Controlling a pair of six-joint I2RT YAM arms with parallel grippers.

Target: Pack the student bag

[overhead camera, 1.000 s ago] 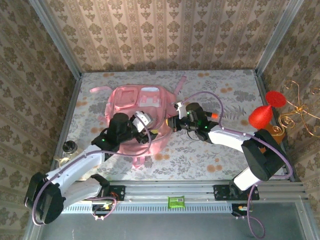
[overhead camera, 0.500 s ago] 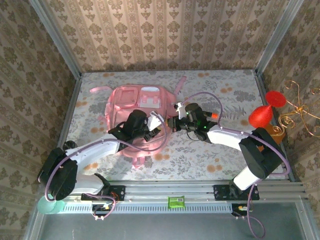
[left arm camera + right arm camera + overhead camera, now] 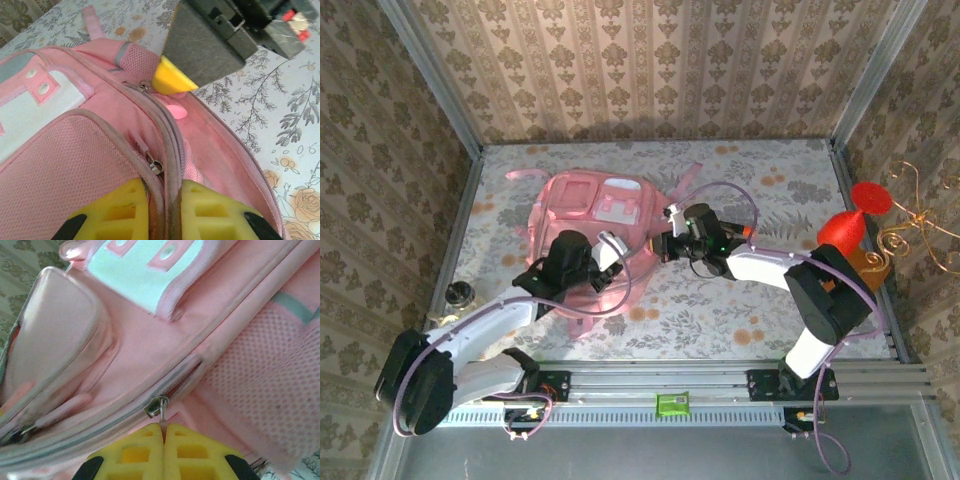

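Observation:
The student bag [image 3: 582, 205] is a soft pink backpack with white patches, lying flat on the flowered table. My left gripper [image 3: 613, 248] sits at the bag's near right edge. In the left wrist view its yellow fingers [image 3: 120, 212] pinch the bag's zipper seam [image 3: 167, 165], beside a metal slider [image 3: 155, 167]. My right gripper [image 3: 663, 247] is at the bag's right side, facing the left one. Its jaws [image 3: 164, 432] are shut on the small pink pull tab of a zipper slider [image 3: 156, 406]. Past the slider the zipper gapes a little.
A small jar [image 3: 460, 295] stands near the table's left edge. A red cone-shaped ornament [image 3: 847, 232] and a gold wire stand [image 3: 910, 235] sit beyond the right rail. Patterned walls close in the back and sides. A green tag [image 3: 672, 403] lies on the front rail.
My left gripper came down at the bag's near edge and closed from wide open onto the zipper seam. The bag shifted slightly. The right gripper kept its hold on the pull tab.

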